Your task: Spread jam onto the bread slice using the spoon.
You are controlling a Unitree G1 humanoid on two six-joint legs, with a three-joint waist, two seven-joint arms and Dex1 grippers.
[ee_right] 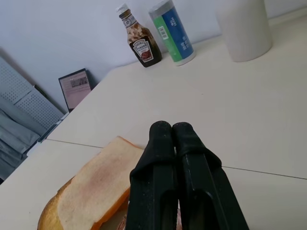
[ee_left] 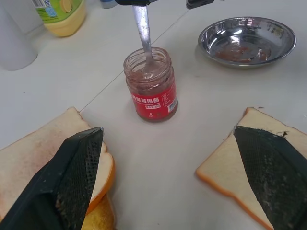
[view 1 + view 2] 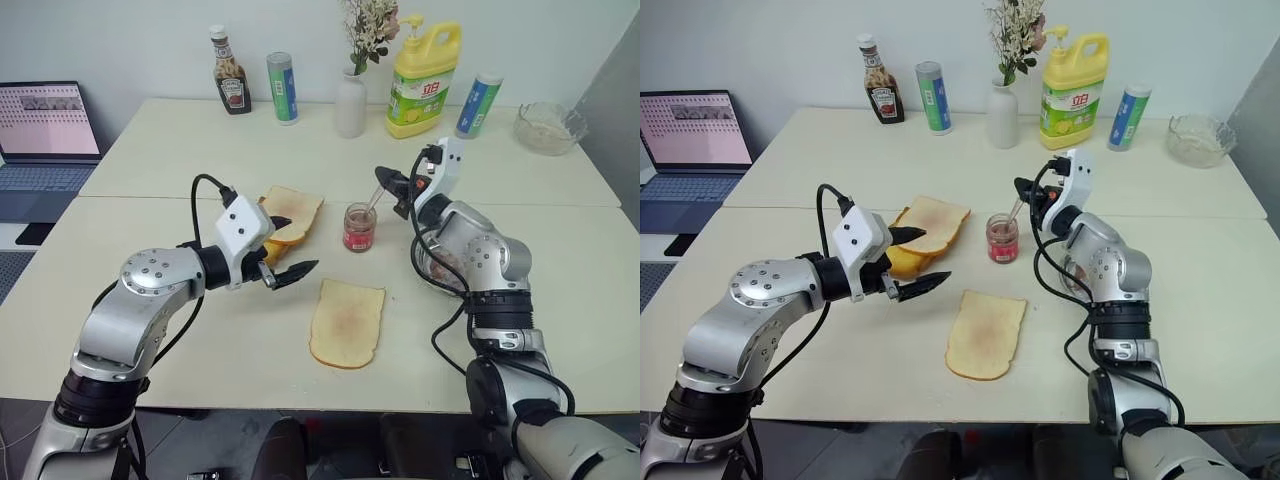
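Observation:
The small glass jar of dark red jam [image 3: 359, 227] stands uncapped at the middle of the table. My right gripper [image 3: 386, 182] hovers just behind and above it, shut on the handle of the silver spoon [image 3: 372, 205], whose bowl reaches down into the jar [image 2: 151, 86]. Nearer the front edge lies the pale bread slice [image 3: 347, 322], flat and bare. To the left of the jar and bread, my left gripper [image 3: 302, 244] hangs above the table, open and holding nothing, pointing toward the jar.
Other bread slices [image 3: 290, 215] are stacked left of the jar, under my left gripper. A steel dish [image 2: 283, 50] sits right of the jar. A ketchup bottle [image 3: 232, 85], two cans, a vase [image 3: 350, 100], a yellow jug [image 3: 423, 80] and a glass bowl [image 3: 548, 127] line the back. A laptop [image 3: 45, 135] stands far left.

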